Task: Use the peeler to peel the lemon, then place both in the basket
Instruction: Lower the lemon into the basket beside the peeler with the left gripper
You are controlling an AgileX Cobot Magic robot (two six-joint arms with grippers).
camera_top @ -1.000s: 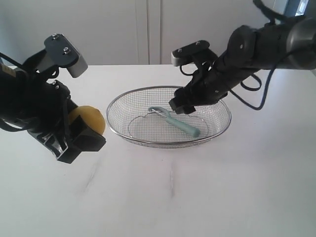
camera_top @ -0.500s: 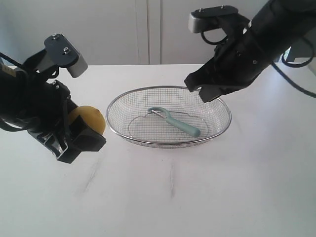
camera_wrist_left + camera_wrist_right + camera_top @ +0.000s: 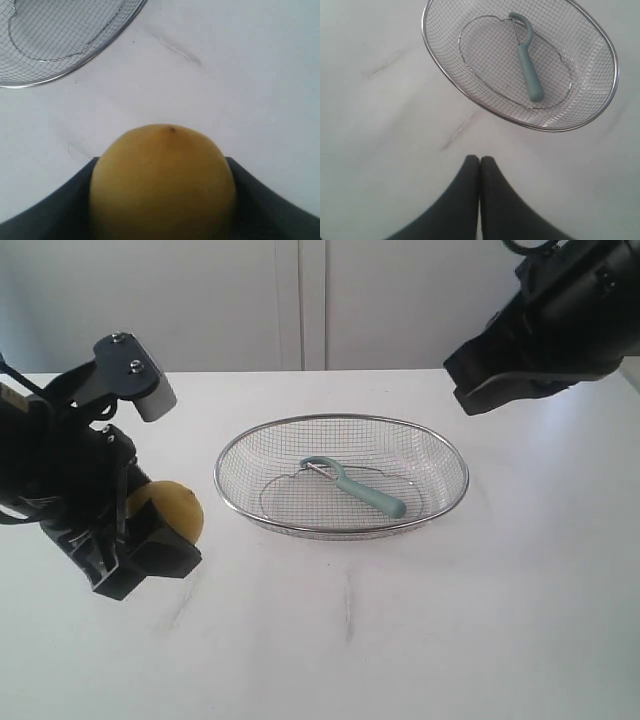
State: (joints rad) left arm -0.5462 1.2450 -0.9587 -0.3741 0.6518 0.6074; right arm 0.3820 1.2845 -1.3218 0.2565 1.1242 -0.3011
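The yellow lemon (image 3: 168,512) (image 3: 162,182) sits between the dark fingers of my left gripper (image 3: 150,535) (image 3: 162,200), which is shut on it left of the basket (image 3: 232,502). Inside the silver wire basket (image 3: 431,50) lies the teal peeler (image 3: 355,487) (image 3: 527,62), head toward the left in the exterior view. My right gripper (image 3: 470,390) (image 3: 480,161) hangs high at the upper right, above and behind the basket's right end, fingers pressed together with nothing between them. No sticker shows on the lemon.
A white tabletop (image 3: 400,620) carries the basket. A pale wall or cabinet front (image 3: 300,300) stands behind the table. Faint scuff marks (image 3: 457,132) streak the table surface.
My right gripper has risen from just above the peeler in the basket to the upper right, leaving the peeler lying there. My left gripper with the lemon has sunk slightly down and left.
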